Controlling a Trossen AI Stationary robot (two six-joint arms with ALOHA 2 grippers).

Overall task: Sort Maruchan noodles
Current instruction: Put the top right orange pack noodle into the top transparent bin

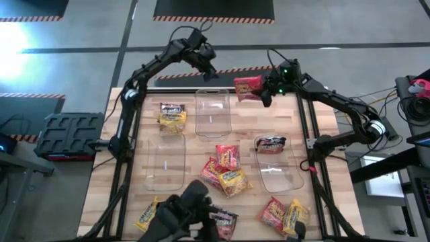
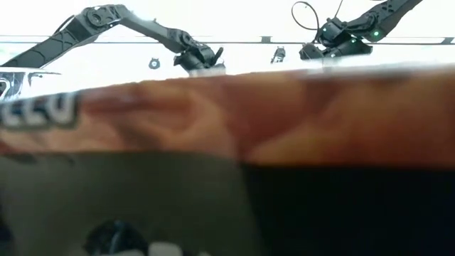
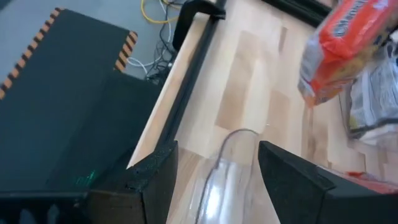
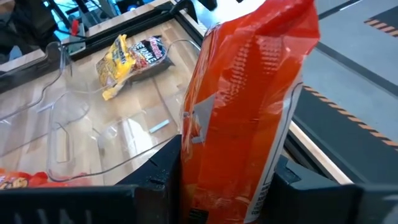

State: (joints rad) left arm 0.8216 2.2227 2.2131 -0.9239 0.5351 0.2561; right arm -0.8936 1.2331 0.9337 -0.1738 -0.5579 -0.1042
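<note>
My right gripper (image 1: 264, 91) is above the table's far edge, shut on a red Maruchan noodle packet (image 1: 247, 87). My left gripper (image 1: 207, 66) hovers open over the far edge, just beyond the middle clear bin (image 1: 213, 111). In its wrist view the bin's rounded rim (image 3: 235, 140) shows below and between the fingers, untouched. More packets lie on the table. A yellow and a dark one (image 1: 172, 115) lie far left, a dark one (image 1: 270, 143) lies in the right bin (image 1: 279, 171), and a red and yellow pile (image 1: 225, 171) lies mid-table. My right gripper pinches the red packet between its two fingers, one on each flat face, at the packet's end nearest the gripper (image 4: 224, 186). The fingers reach in from the table's right, slanting a little downward. The packet sticks out edge-up beyond the fingers, lifted clear of the table.
A third clear bin (image 1: 166, 161) lies left of centre. More packets lie near the front edge at the left (image 1: 149, 215), middle (image 1: 222, 218) and right (image 1: 283, 215). A black frame (image 1: 312, 128) runs along the table's sides. Something close blocks most of the low view.
</note>
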